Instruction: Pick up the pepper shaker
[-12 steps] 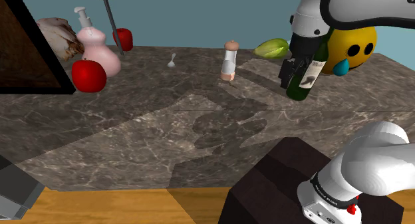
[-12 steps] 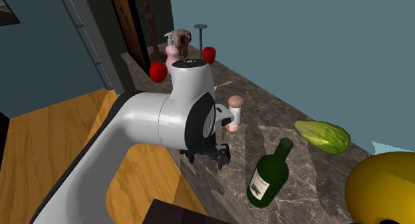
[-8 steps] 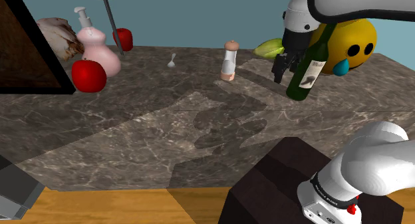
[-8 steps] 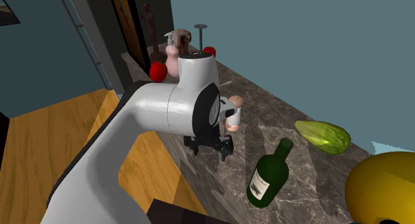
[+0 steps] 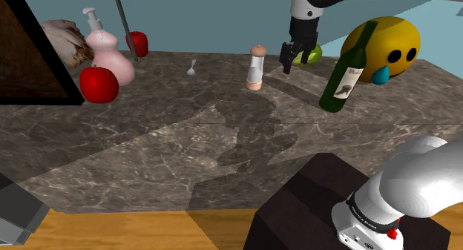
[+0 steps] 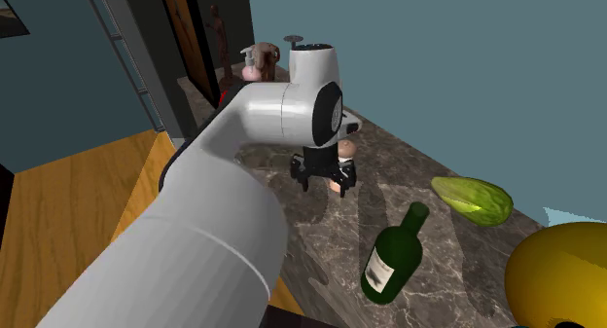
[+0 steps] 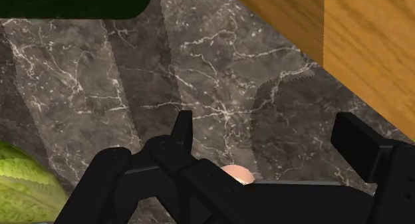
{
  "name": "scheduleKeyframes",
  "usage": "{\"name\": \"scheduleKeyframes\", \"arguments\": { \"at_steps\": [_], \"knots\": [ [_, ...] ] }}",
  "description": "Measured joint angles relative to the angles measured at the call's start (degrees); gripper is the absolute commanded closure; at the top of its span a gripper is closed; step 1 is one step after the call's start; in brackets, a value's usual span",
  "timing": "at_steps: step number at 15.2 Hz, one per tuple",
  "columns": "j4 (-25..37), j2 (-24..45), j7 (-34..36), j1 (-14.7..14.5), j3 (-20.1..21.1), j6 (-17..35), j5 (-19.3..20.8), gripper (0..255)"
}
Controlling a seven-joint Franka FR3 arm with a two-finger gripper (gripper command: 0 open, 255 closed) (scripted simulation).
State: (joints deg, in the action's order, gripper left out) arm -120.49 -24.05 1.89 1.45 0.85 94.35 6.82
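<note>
The pepper shaker (image 5: 256,67) is a pale pink cylinder with a brown cap. It stands upright on the dark marble counter (image 5: 178,137). My gripper (image 5: 294,58) hangs open just to the shaker's right in the shoulder view, a little above the counter and apart from it. In the second exterior view the gripper (image 6: 323,177) is in front of the shaker (image 6: 347,148) and covers its lower part. In the wrist view the fingers (image 7: 182,127) stand wide apart with the shaker's cap showing between them. The shaker's cap (image 7: 237,173) peeks over the hand's black body, short of the fingertips.
A green wine bottle (image 5: 346,69) leans to the gripper's right, with a green vegetable (image 5: 314,54) and a yellow emoji ball (image 5: 387,45) behind it. Far left stand a pink soap dispenser (image 5: 108,57) and red apples (image 5: 99,84). The dark stand (image 5: 312,211) is at the lower right.
The arm has swung to the shoulder view's left, away from the wine bottle and up beside the pepper shaker. The fingers have stayed open.
</note>
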Motion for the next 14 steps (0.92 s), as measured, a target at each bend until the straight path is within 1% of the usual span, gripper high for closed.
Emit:
{"name": "scheduleKeyframes", "arguments": {
  "at_steps": [2, 7, 13, 14],
  "knots": [
    [4.1, 4.3, 0.2, 0.1, 0.1, 0.4, 0.2, 0],
    [16.8, 15.5, -0.3, 0.5, -0.1, -0.5, 0.9, 0],
    [34.2, 29.2, -1.3, 0.9, -0.5, -3.5, 1.5, 0],
    [35.4, 30.1, -1.2, 0.9, -0.5, -3.7, 1.6, 0]
  ]
}}
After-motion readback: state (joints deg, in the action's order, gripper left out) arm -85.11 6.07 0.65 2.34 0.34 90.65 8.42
